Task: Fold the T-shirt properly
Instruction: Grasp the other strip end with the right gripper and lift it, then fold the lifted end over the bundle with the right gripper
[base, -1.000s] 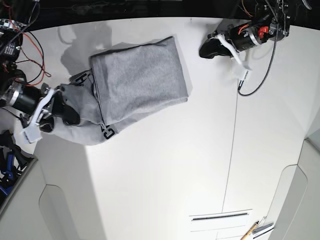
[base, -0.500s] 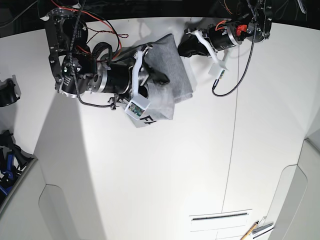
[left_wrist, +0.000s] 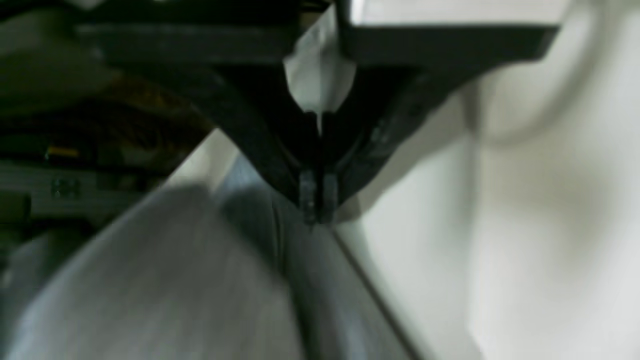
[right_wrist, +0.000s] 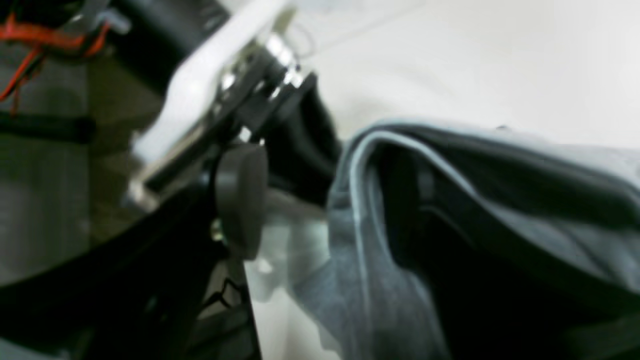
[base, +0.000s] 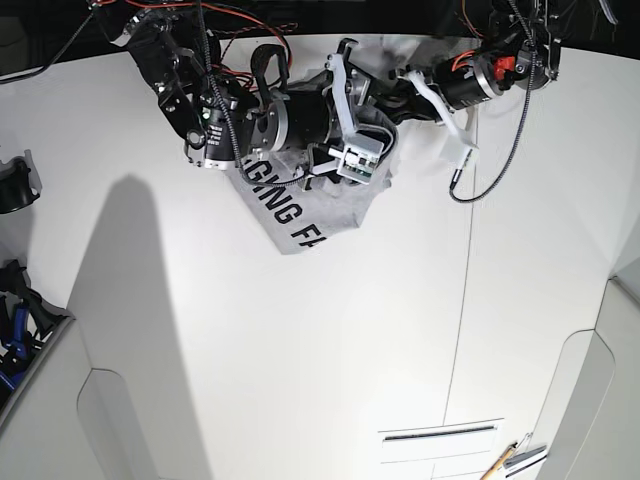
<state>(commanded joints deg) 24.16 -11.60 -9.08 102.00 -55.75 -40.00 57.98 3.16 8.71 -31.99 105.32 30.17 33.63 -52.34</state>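
The grey T-shirt (base: 300, 215) hangs bunched under my right arm at the back of the white table (base: 300, 360), its black block letters facing up. My right gripper (base: 385, 118) reaches across from the left, buried in the cloth and holding it up. In the right wrist view a grey fold (right_wrist: 350, 280) fills the lower right of the frame, blurred. My left gripper (base: 398, 82) comes in from the back right to the same bunch. In the left wrist view the left gripper (left_wrist: 317, 212) has its jaws pressed together on a fold of the shirt (left_wrist: 175, 280).
A black cable (base: 490, 170) loops down from the left arm onto the table. A seam (base: 465, 300) runs down the table top. Dark gear (base: 15, 185) and blue items (base: 15, 330) sit at the left edge. An orange-handled tool (base: 500, 462) lies at the front right.
My right arm swept from the far left across to the back centre, dragging the shirt over so the lettered side shows. My left gripper moved in and closed on the cloth.
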